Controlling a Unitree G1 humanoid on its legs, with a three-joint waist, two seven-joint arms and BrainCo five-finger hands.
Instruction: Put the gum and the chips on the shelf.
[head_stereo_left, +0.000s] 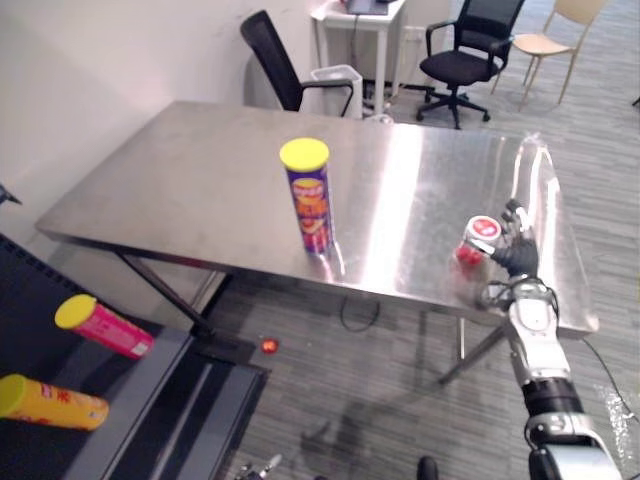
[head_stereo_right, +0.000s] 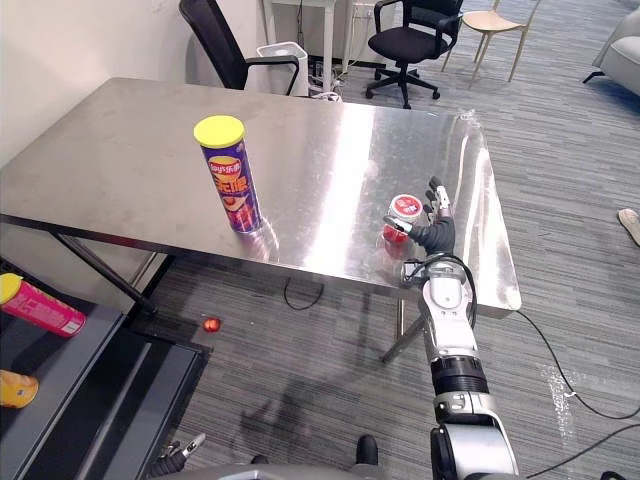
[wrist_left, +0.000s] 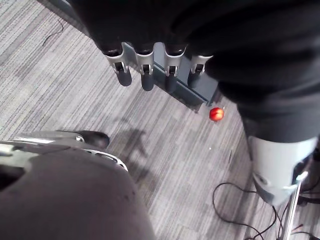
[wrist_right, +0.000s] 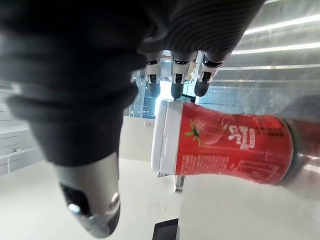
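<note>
Head view: chips can (head_stereo_left: 308, 200) stands upright mid-tabletop (head_stereo_left: 180, 170), yellow lid up. The gum jar (head_stereo_left: 477, 243) is upright near the right front edge, my right hand (head_stereo_left: 520, 258) just beside it. Left wrist: my left hand (wrist_left: 146, 65) hangs straight-fingered over the floor (wrist_left: 100, 115). Right wrist: fingers (wrist_right: 176, 84) spread, unclamped, by the jar's lid.

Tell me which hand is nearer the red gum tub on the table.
Right. The right hand is beside the red gum tub, fingers open, not gripping it. The left hand hangs low over the carpet, away from the table.
</note>
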